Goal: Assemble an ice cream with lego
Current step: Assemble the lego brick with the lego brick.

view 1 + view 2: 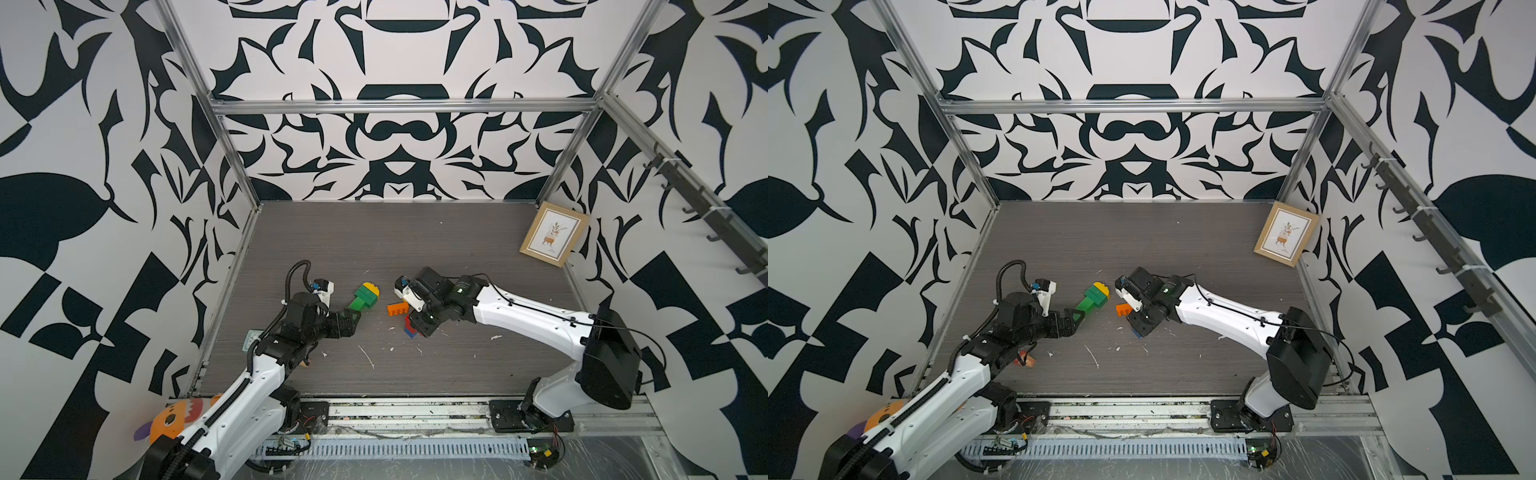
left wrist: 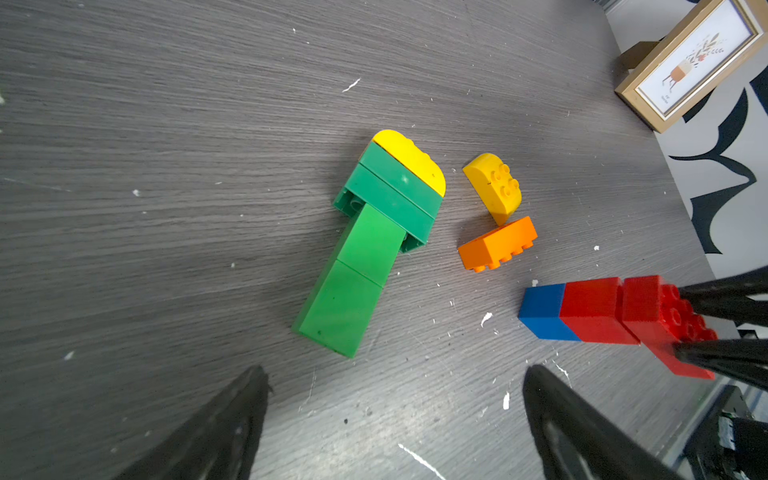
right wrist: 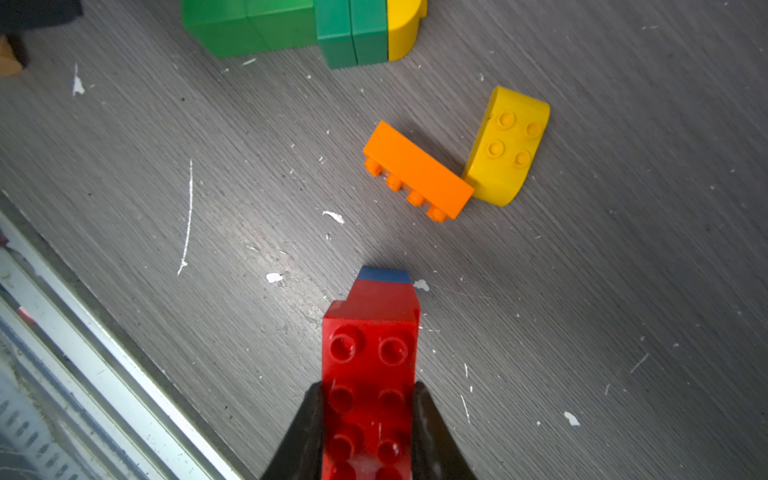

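Observation:
A lego stack of green bricks with a rounded yellow cap (image 1: 365, 297) (image 1: 1094, 298) (image 2: 365, 249) lies on its side mid-table. Just in front of its green end my left gripper (image 2: 397, 374) (image 1: 353, 320) stands open and holds nothing. An orange brick (image 2: 496, 245) (image 3: 417, 170) lies beside a loose rounded yellow brick (image 2: 494, 187) (image 3: 507, 145). My right gripper (image 3: 368, 388) (image 1: 415, 328) is shut on a long red brick (image 3: 370, 345) (image 2: 665, 320). A smaller red brick (image 2: 594, 309) and a blue brick (image 2: 540, 311) are stuck under its far end.
A framed picture (image 1: 552, 232) leans in the back right corner. An orange and purple toy (image 1: 166, 422) sits at the front left beside the left arm. A metal rail (image 1: 415, 409) runs along the table's front edge. White flecks dot the grey tabletop (image 1: 374, 241).

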Robot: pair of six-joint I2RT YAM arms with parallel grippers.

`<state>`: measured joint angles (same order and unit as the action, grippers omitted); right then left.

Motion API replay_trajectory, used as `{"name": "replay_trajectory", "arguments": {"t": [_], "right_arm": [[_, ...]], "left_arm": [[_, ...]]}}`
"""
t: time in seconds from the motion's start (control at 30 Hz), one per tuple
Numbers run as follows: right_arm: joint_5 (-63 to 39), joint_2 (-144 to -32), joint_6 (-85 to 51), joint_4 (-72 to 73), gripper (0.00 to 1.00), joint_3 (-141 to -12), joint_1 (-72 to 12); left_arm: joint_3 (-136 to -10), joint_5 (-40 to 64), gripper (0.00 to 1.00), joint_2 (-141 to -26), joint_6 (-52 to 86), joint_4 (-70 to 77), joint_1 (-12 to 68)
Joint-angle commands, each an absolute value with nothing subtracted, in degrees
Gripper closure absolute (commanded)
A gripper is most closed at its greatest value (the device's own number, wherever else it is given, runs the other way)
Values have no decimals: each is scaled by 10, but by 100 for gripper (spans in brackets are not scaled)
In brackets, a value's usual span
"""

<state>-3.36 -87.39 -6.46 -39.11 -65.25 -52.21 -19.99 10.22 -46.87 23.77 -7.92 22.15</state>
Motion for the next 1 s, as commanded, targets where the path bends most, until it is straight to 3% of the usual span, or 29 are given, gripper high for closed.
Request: {"name": "replay_trajectory", "arguments": {"t": [0.0, 0.4, 0.97], "right_arm": [[-54, -876, -33, -394, 82, -680, -521], [-33, -917, -21, -420, 82, -702, -518], [-28, -884, -3, -427, 82, -722, -518]], "left_arm": [[-196, 103, 1, -471, 239, -75, 222], [-196, 100, 0, -469, 239, -76, 222], [-197, 100, 1, -470, 240, -76, 222]]}}
